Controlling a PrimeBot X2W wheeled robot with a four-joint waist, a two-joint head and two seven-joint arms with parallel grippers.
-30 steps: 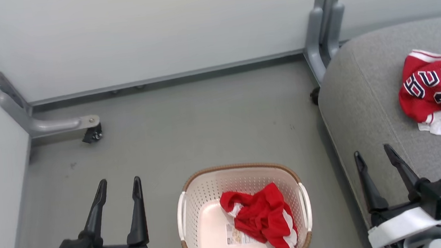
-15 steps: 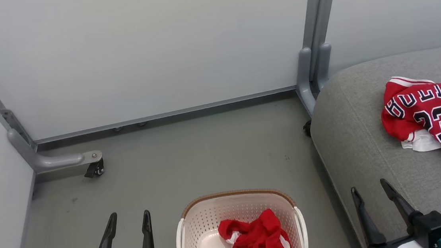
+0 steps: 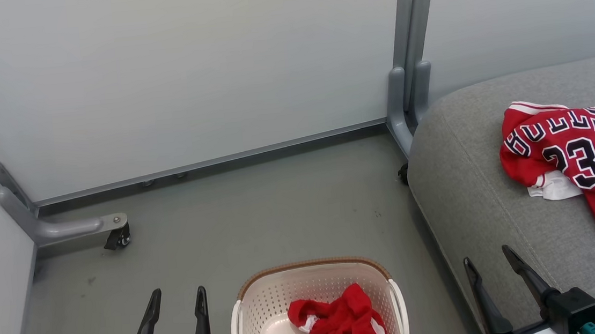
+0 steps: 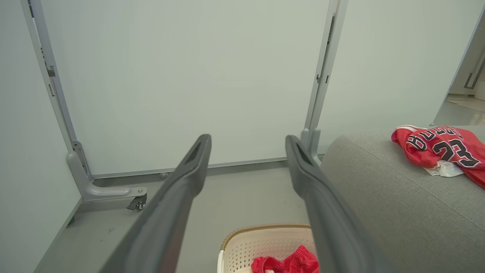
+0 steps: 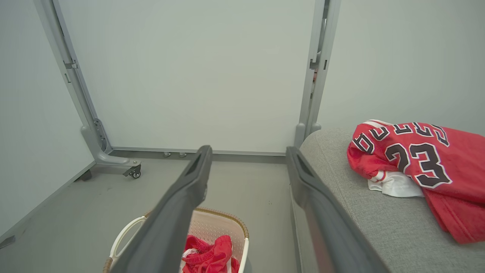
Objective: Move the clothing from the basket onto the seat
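Left gripper point(image 3: 178, 297) at 7 o'clock and right gripper point(image 3: 487, 258) at 5 o'clock in the head view both stand with their jaws spread wide and nothing between them. The left one is over the grey floor point(image 3: 252, 208). The right one is in front of the rounded edge of the grey seat point(image 3: 473, 200).

Between them, at 6 o'clock, sits the cream perforated basket point(image 3: 306, 266) with its brown rim. A crumpled red garment point(image 3: 338, 327) with white trim lies inside, toward the basket's 3 o'clock wall. At 3 o'clock of the same view a red jersey point(image 3: 571, 159) marked with a black "23" lies rumpled on the seat, well apart from the basket. A white piece of cloth peeks out from under the jersey's lower edge.

The head view takes in both of the basket's white side handles and a scrap of label on its floor. The right wrist view catches one handle, at 7 o'clock, and gives the closest look at the jersey's lettering. The left wrist view adds a bright opening point(image 4: 468, 87) past the partition at 2 o'clock.

By count there are two grippers with two fingers each, two red garments, one basket and one seat. Three pale partition panels meet at two grey posts. Two castors show in the head view, one point(image 3: 116, 239) at 9 o'clock and one point(image 3: 402, 174) tucked against the seat's corner.
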